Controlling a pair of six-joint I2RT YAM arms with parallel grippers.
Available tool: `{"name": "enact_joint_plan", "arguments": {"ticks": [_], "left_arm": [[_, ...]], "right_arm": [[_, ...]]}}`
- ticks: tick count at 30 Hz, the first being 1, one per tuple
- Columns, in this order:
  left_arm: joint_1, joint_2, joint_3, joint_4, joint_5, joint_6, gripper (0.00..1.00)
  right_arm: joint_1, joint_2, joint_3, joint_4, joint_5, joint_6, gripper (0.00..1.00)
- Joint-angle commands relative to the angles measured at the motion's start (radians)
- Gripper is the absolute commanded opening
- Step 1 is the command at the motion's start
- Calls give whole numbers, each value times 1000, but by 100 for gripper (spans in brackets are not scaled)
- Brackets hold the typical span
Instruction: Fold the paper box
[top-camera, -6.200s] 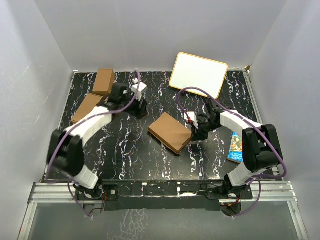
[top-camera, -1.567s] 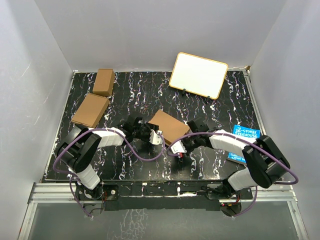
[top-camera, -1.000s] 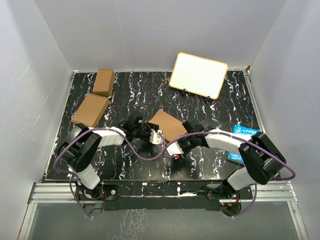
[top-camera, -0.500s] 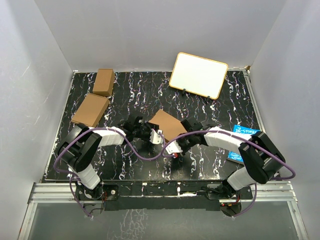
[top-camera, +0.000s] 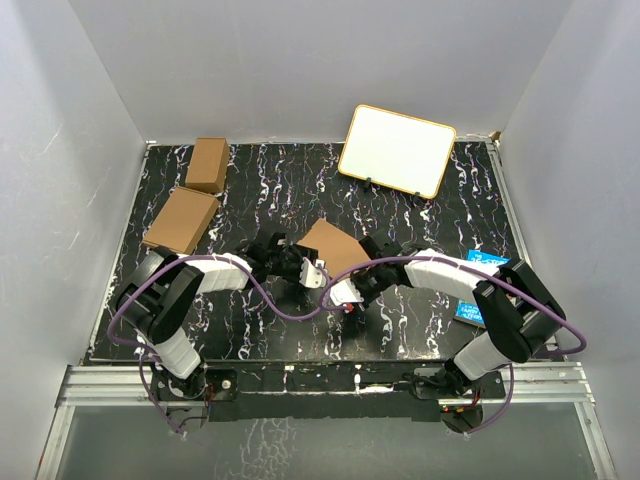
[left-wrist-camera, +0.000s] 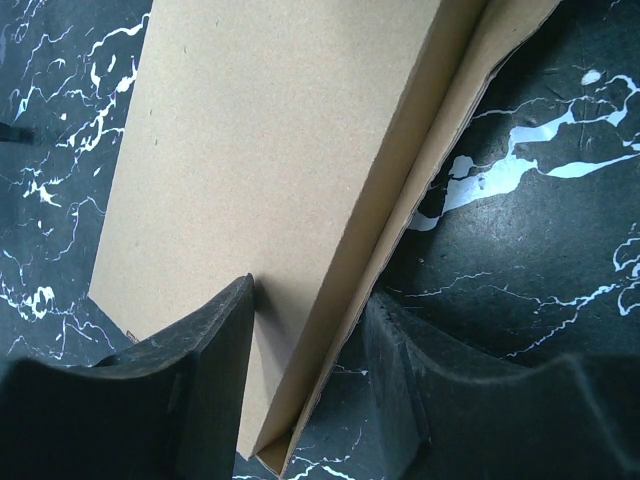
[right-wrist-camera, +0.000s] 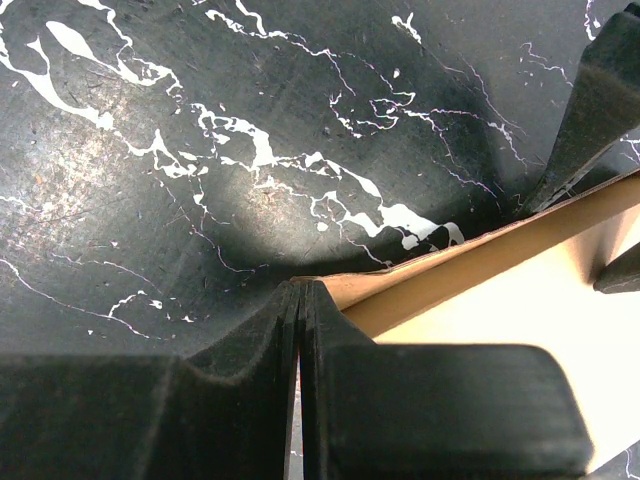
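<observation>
The paper box (top-camera: 335, 247) is a flat brown cardboard piece lying mid-table. My left gripper (top-camera: 306, 270) is at its near left edge. In the left wrist view one finger (left-wrist-camera: 200, 370) rests on the box's top face (left-wrist-camera: 270, 130), the other finger (left-wrist-camera: 440, 390) stands outside the sloping side wall, and the tips close on that edge. My right gripper (top-camera: 346, 293) is at the near corner. Its fingers (right-wrist-camera: 300, 285) are pressed together, tips touching the box's corner edge (right-wrist-camera: 520, 300), with nothing visible between them.
A white board (top-camera: 397, 150) leans at the back right. Two other brown cartons (top-camera: 208, 164) (top-camera: 181, 221) sit at the back left. A blue book (top-camera: 487, 283) lies at the right, beside the right arm. White walls close in the table.
Both arms came in low to the box since the oldest frame. Over the last second the right gripper crept left along the box's near edge. The left gripper stayed put.
</observation>
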Motion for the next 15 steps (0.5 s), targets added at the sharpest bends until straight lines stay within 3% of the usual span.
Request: {"name": "enact_joint_plan", "arguments": {"ticks": [1, 15], "left_arm": [[-8, 34, -1, -105, 46, -16, 43], [-8, 38, 1, -111, 49, -13, 42]], "right_arm": [[0, 5, 53, 70, -16, -41, 8], [0, 39, 94, 25, -39, -62, 8]]}}
